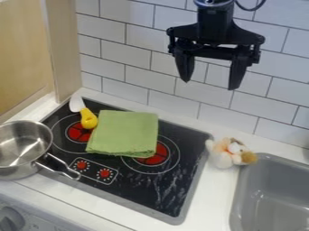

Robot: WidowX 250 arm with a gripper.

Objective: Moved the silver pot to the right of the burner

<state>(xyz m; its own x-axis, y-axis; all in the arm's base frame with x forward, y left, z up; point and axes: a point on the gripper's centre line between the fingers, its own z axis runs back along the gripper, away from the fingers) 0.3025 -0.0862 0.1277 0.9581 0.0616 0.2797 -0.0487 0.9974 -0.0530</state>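
Black two-finger gripper (210, 85) at upper right, pointing downward in front of the wall of white rectangular tiles (136, 60); its two fingers stand wide apart, with tile visible between them. The round silver metal pot (21, 151), partly cut off by the left edge of the view, sits at the left corner of the black glass cooktop (136, 185), well apart from the gripper. Its looped metal handle (58, 164) extends toward the lower right, over the cooktop's edge and near the two red control dials (93, 170). Whether the pot's base overlaps the glass cannot be told. A folded green cloth (125, 133) lies across the middle of the cooktop, partly covering the right red burner (158, 155). Just left of the cloth, a toy knife with a white blade and yellow handle (89, 118) extends across the left red burner (77, 133) toward the rear. A small cream, orange and brown plush toy (223, 155) rests on the white counter (211, 198) between the cooktop and the grey sink (246, 191). A light wooden panel (60, 49) stands at upper left.
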